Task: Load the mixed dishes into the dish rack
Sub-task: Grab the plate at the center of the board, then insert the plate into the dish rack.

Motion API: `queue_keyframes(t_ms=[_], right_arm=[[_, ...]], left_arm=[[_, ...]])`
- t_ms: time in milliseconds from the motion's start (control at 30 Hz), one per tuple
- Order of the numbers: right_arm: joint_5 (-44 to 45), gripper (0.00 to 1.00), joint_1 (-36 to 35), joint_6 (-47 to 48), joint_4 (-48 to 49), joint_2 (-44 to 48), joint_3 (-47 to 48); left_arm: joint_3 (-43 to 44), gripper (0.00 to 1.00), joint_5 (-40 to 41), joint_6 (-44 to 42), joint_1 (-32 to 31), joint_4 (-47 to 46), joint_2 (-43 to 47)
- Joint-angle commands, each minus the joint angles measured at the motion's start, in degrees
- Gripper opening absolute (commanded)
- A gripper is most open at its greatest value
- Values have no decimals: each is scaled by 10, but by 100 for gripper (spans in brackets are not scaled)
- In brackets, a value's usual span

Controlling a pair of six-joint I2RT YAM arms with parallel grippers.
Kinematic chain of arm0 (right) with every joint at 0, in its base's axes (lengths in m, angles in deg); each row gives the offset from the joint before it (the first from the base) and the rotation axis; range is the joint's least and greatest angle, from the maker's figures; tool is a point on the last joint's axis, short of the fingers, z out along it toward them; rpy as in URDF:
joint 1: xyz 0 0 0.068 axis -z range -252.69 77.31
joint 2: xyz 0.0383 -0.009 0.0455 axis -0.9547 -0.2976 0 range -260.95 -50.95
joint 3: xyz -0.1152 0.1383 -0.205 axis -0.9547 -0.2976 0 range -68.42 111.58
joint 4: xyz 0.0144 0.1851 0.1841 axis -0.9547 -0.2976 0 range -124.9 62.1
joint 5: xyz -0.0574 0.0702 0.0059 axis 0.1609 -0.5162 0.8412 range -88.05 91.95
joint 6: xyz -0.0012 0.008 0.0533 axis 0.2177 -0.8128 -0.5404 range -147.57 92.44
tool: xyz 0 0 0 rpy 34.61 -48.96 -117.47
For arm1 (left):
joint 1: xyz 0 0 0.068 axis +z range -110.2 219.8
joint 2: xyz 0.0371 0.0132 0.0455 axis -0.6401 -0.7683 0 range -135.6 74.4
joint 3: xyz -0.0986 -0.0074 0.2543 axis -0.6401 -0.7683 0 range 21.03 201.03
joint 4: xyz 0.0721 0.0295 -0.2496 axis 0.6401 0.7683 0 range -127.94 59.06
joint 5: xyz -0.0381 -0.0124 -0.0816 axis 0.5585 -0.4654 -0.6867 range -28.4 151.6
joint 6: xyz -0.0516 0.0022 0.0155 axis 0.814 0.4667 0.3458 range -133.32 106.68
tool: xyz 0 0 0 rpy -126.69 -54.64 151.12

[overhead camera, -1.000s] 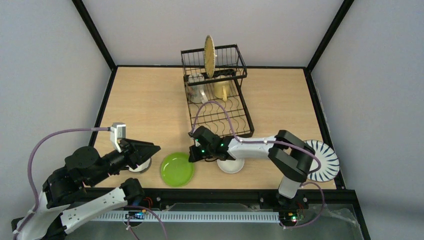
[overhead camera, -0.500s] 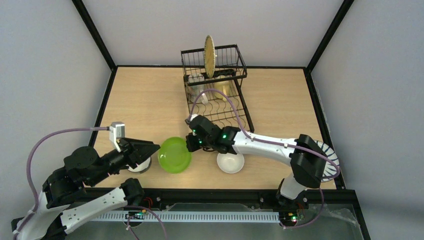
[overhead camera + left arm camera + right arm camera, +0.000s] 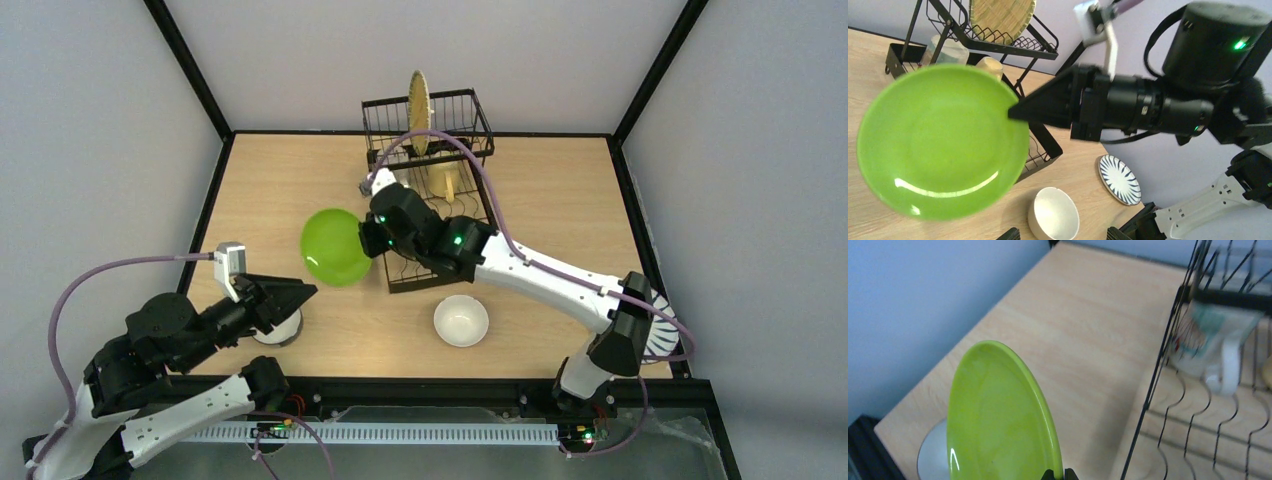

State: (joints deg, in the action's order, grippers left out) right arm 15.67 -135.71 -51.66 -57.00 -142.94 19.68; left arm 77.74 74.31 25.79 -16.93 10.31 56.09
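Note:
My right gripper [image 3: 366,241] is shut on the rim of the green plate [image 3: 334,247] and holds it tilted above the table, just left of the black wire dish rack [image 3: 474,213]. The plate fills the left wrist view [image 3: 943,142] and shows edge-on in the right wrist view [image 3: 998,425], pinched between the right gripper's [image 3: 1058,474] tips. The bamboo plate [image 3: 418,98] stands upright in the raised basket. A clear tumbler [image 3: 948,50] and the pale mug [image 3: 990,67] sit in the rack. My left gripper [image 3: 296,296] is open and empty over a bowl [image 3: 281,331].
A white bowl [image 3: 461,320] sits on the table near the front, also in the left wrist view [image 3: 1055,215]. The blue-striped plate [image 3: 662,322] lies at the right front edge, partly behind the right arm. The rack's slotted wires [image 3: 1168,365] are just right of the green plate.
The right gripper has lifted the green plate off the table and carried it back and left of the rack, tilting it partway. The left arm has barely moved.

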Motion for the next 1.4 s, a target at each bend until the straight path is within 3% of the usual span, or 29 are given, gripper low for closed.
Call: queue_keyframes(t_ms=[0,367,600,1367], right_arm=[[87,0,-3,55,-40,-31,85],[220,0,7,137,-61,-119,285],[267,0,32,178,-45,-155,362],[419,0,94,432,226,-245,429]], left_arm=[[16,99,11,-9,-1,5,3],[15,99,13,-2,-1,11,19],[14,99,12,4,-1,17,26],[14,99,6,-1,-1,25,25]])
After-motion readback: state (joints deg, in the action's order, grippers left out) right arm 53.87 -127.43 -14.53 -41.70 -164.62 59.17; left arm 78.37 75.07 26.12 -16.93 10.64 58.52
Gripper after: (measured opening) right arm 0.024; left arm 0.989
